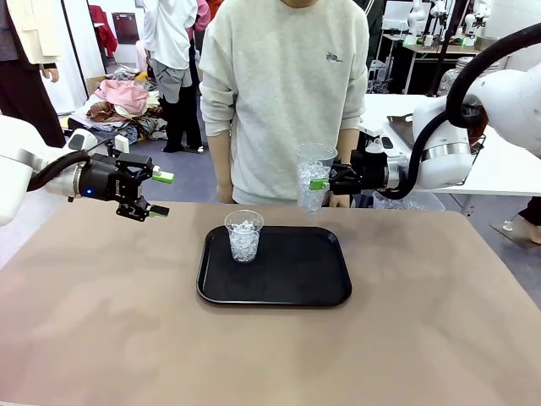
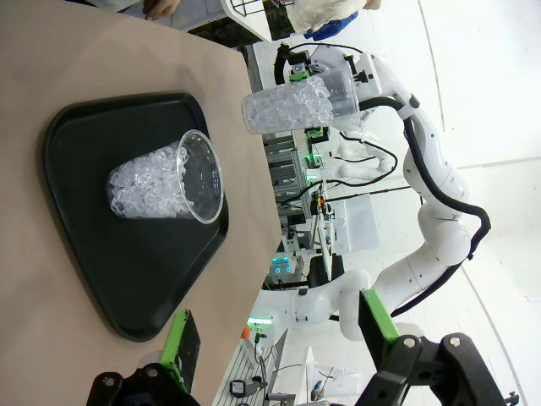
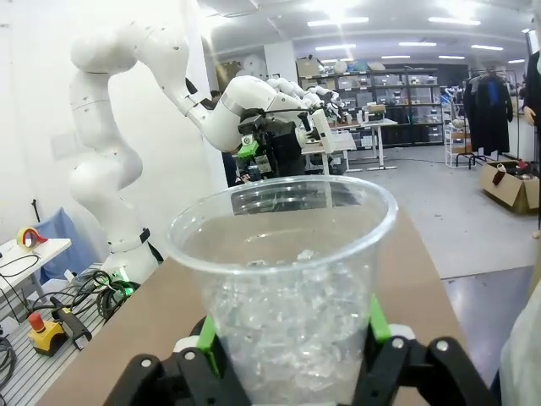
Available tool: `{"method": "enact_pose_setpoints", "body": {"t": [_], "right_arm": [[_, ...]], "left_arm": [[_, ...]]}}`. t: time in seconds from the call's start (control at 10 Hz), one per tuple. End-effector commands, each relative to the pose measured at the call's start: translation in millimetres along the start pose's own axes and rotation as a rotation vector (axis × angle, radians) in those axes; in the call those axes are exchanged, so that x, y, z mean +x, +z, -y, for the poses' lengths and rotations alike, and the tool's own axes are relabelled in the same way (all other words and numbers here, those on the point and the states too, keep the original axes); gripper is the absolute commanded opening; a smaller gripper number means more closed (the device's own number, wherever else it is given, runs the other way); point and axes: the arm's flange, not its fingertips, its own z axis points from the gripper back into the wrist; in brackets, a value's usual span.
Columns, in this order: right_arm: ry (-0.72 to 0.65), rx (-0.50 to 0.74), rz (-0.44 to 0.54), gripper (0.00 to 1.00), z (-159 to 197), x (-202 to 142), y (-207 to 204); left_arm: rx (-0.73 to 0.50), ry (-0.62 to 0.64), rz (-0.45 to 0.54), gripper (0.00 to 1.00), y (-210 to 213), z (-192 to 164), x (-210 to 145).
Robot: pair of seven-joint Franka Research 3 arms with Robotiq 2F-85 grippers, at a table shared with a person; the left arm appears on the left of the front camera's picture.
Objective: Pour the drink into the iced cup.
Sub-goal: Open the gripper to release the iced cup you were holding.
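- The right claw [image 1: 316,181] is closed around a clear plastic held cup [image 1: 314,162], with a green pad pressed on each side of its lower wall. It grips from the side, and its fingers lie about level.
- In the right wrist view, the same claw [image 3: 287,342] clamps the held cup [image 3: 283,245] well below the rim, and the mouth is open and unobstructed.
- The held cup stands upright with its long axis vertical. Its contents look clear and icy, and I cannot make out any amber drink in it.
- It hangs in the air above the far right part of the black tray [image 1: 296,279], touching nothing but the claw.
- The iced cup [image 1: 244,235] stands upright on the tray's far left part. It lies below the held cup and toward the robot's left.
- That offset decides the move, in my judgement. The held cup must travel left and somewhat down, then tip its rim leftward over the iced cup's mouth.
- The left claw [image 1: 161,194] hovers with its jaws spread wide and holds nothing. It is on the other side of the tray, well apart from the iced cup.
- From the left wrist, the iced cup [image 2: 161,179] and the held cup [image 2: 300,106] are clearly separated.
- A person stands at the table's [image 1: 423,338] far edge, behind the held cup.
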Motion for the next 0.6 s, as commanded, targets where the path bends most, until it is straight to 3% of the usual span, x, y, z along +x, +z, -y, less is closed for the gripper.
{"method": "enact_pose_setpoints", "body": {"t": [0.0,0.5], "right_arm": [[0.006,0.001,0.002,0.78,0.5,4.0,-0.2],[0.006,0.001,0.002,0.78,0.5,4.0,-0.2]], "left_arm": [[-0.002,0.000,0.002,1.00,0.8,0.4,-1.0],[-0.002,0.000,0.002,1.00,0.8,0.4,-1.0]]}}
